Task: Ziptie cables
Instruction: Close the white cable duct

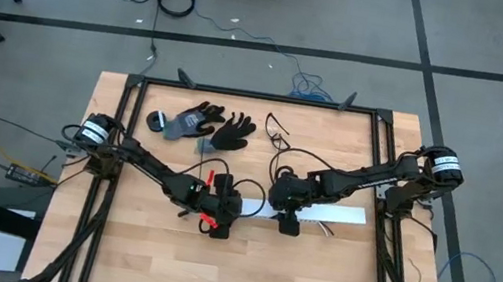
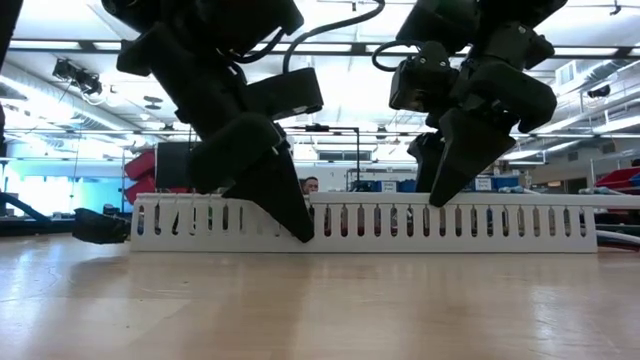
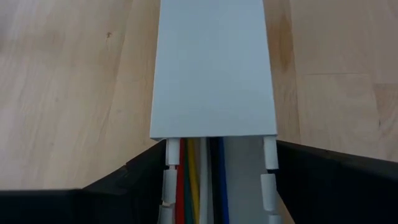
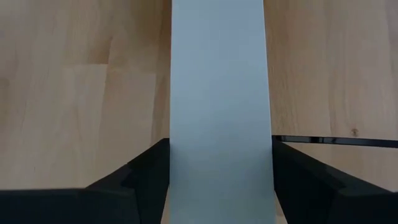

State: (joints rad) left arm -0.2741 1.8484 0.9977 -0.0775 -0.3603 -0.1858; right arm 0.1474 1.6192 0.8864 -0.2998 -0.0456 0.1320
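One slotted white plastic duct (image 2: 400,222), flat smooth lid (image 3: 213,68); several thin cables (image 3: 198,180) inside. Left gripper (image 3: 214,186) and right gripper (image 4: 219,186) spread, straddling duct. Two black gloves (image 1: 203,125).

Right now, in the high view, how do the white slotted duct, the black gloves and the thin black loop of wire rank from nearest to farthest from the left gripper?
1. White slotted duct: the left gripper straddles it partway along at mid-table.
2. Black gloves: toward the table's far edge.
3. Thin black loop of wire: also by the far edge, right of the gloves, slightly farther.
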